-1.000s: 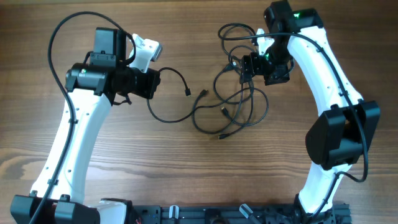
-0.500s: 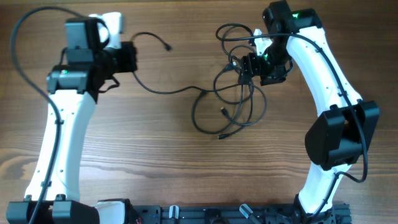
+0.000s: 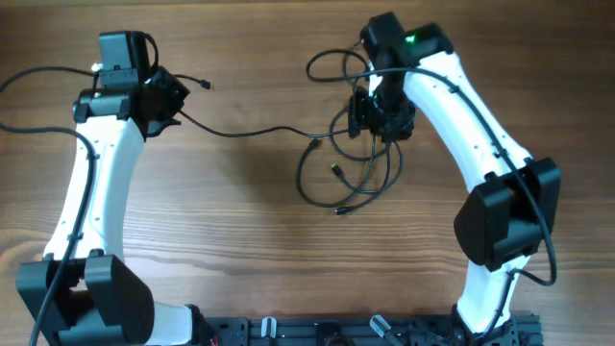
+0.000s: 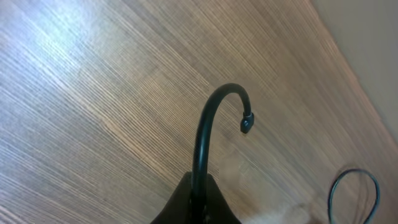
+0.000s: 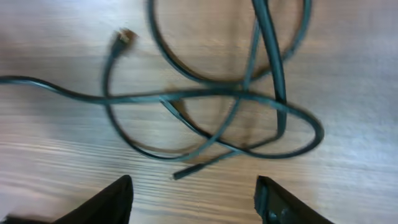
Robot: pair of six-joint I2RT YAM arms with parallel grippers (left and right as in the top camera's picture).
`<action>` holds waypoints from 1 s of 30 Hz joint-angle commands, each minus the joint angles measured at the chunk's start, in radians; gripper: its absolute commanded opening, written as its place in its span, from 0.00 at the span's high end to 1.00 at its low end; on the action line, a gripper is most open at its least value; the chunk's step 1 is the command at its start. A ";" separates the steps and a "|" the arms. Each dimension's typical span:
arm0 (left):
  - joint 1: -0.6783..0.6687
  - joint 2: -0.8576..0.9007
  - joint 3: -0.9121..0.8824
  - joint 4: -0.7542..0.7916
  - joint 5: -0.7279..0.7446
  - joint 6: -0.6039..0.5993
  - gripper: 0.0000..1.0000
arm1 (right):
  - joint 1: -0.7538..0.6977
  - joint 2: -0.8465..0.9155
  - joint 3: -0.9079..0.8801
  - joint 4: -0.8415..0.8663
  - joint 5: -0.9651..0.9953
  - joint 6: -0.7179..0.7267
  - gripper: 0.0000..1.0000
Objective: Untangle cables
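Wood-grain counter (image 3: 240,250) carried a loose tangle of thin black cables (image 3: 357,165) right of centre, loops overlapping. A plug (image 3: 335,171) lay on the wood inside the loops. One strand (image 3: 252,133) ran leftward from the tangle.

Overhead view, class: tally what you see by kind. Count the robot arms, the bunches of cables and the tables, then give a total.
Robot arms: 2 (left arm, right arm)
Bunch of cables: 1
Table: 1
Total: 4
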 commanded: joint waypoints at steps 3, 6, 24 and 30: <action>0.002 0.003 0.005 0.000 -0.030 -0.072 0.96 | 0.017 -0.015 -0.220 0.089 0.087 0.098 0.59; 0.002 0.003 0.005 0.000 -0.030 -0.072 0.96 | 0.017 -0.016 -0.305 0.184 0.082 0.042 0.63; 0.002 0.003 0.005 0.000 -0.029 -0.068 0.96 | 0.017 -0.015 -0.502 0.376 -0.065 -0.723 0.55; 0.002 0.003 0.005 0.001 -0.029 -0.068 0.96 | 0.017 -0.015 -0.502 0.297 -0.159 -0.859 0.55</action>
